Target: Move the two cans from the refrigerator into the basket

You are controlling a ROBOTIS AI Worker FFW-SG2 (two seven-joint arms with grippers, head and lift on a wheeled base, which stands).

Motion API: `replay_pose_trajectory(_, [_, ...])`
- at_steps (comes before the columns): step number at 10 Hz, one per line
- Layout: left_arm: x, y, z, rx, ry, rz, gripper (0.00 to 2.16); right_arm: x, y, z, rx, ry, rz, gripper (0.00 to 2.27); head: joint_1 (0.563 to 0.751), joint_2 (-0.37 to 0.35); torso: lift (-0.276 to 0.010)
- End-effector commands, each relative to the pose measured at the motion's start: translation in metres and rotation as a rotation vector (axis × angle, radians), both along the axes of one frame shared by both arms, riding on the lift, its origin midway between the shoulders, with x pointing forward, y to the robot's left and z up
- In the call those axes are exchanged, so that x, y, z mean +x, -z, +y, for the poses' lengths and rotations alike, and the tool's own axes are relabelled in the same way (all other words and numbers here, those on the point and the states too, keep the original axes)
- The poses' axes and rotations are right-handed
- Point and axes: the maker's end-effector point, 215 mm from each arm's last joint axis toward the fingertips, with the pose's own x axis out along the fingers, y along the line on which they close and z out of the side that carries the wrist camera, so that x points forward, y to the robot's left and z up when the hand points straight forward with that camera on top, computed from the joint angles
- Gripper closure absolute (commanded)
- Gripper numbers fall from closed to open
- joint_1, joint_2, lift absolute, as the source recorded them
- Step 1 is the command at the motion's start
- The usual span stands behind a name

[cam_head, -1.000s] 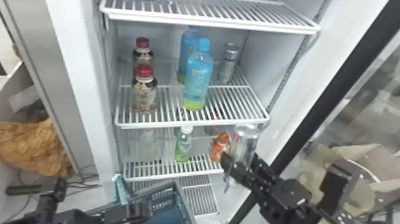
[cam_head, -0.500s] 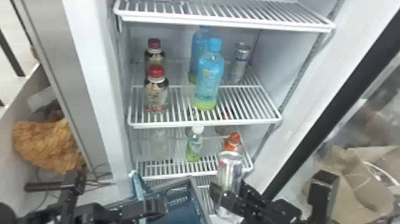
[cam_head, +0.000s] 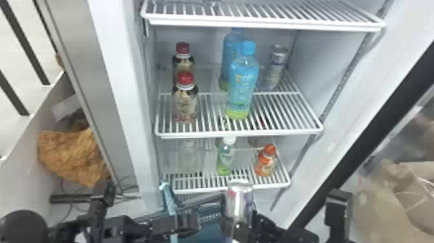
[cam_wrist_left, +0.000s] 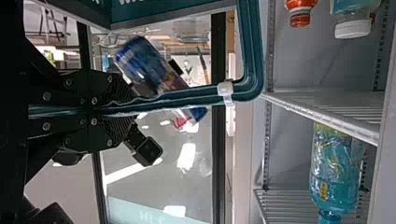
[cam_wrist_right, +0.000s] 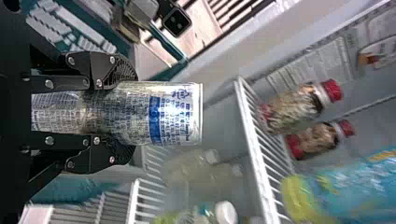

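First-can transfer: my right gripper (cam_wrist_right: 130, 114) grasps one can (cam_wrist_right: 177, 114) near the basket (cam_head: 211, 216); my left gripper (cam_wrist_left: 127, 112) clenches its handle (cam_wrist_left: 251, 56). The other can (cam_head: 276, 68) stands in the fridge (cam_head: 323, 61). Next, presumably, I centre, lower and release.

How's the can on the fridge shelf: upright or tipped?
Upright: the can stands on the wire shelf, its lid facing up.

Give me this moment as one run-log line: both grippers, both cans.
right gripper: closed on can, near basket | left gripper: closed on basket handle | other can: upright on refrigerator shelf | placement: not yet done
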Motion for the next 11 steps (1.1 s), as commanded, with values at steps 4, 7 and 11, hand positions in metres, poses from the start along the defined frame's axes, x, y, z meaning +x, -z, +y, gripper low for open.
replay_pose_trajectory(4, [0.001,-0.002,-0.001,-0.001,0.004,-0.004,1.19,-0.017,0.034,0.034,0.049,-0.116,0.113,0.33,0.695,-0.044,-0.025])
replay_pose_trajectory(7, [0.0,0.0,0.001,-0.003,-0.001,0.003,1.19,0.002,0.029,0.002,0.016,-0.042,0.057,0.13,0.695,-0.047,-0.025])
replay_pose_trajectory(11, [0.0,0.0,0.002,-0.005,-0.005,0.004,1.19,0.047,-0.043,-0.048,-0.049,0.132,-0.217,0.13,0.695,-0.14,-0.025])
